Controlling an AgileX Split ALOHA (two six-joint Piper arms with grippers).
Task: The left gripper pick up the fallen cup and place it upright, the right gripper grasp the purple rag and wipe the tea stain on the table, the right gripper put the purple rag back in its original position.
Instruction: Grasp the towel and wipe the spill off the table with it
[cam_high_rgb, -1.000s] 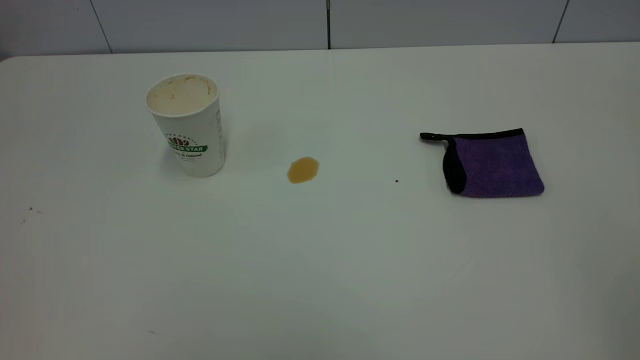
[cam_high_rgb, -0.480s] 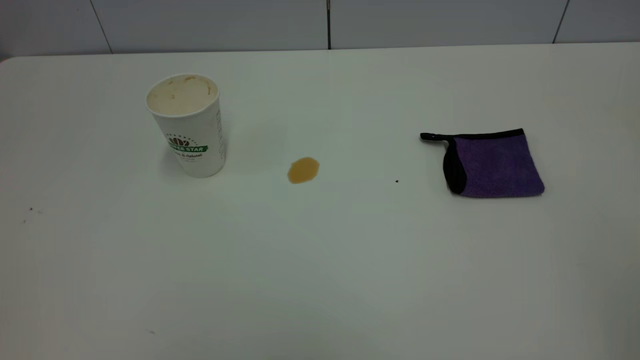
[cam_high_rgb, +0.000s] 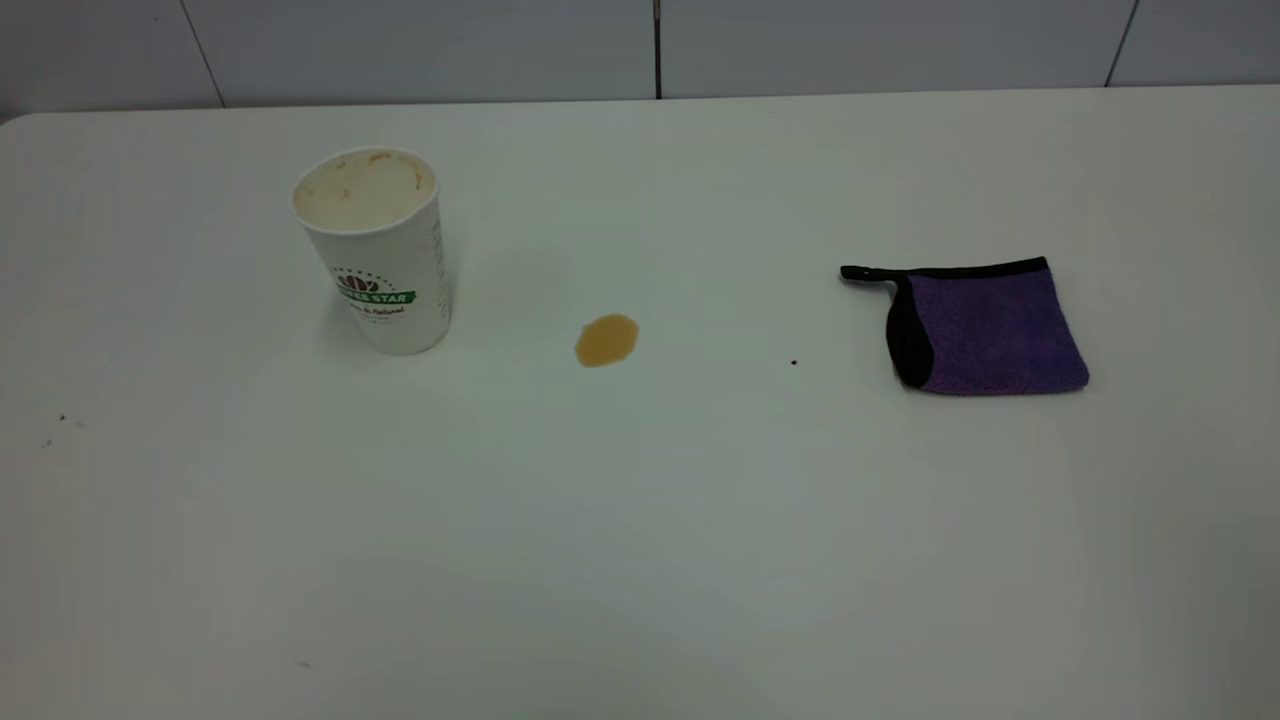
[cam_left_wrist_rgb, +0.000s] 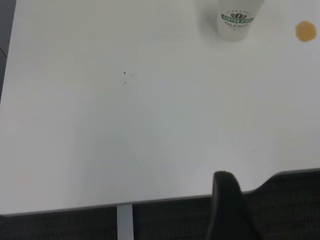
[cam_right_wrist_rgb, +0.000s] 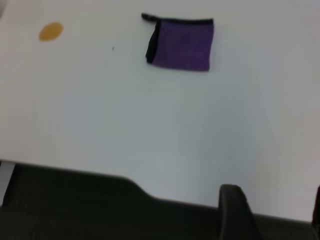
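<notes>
Exterior view is showing a smooth white worktop (cam_high_rgb: 640, 520) carrying an upright white paper cup (cam_high_rgb: 375, 255), an amber puddle (cam_high_rgb: 606, 341), and a purple terry rag (cam_high_rgb: 985, 330); whether either arm's jaws are open, I cannot tell.

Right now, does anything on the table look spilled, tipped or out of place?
Yes: a small amber tea stain sits unwiped on the table, between the upright cup and the flat purple rag. Nothing is tipped over.
</notes>
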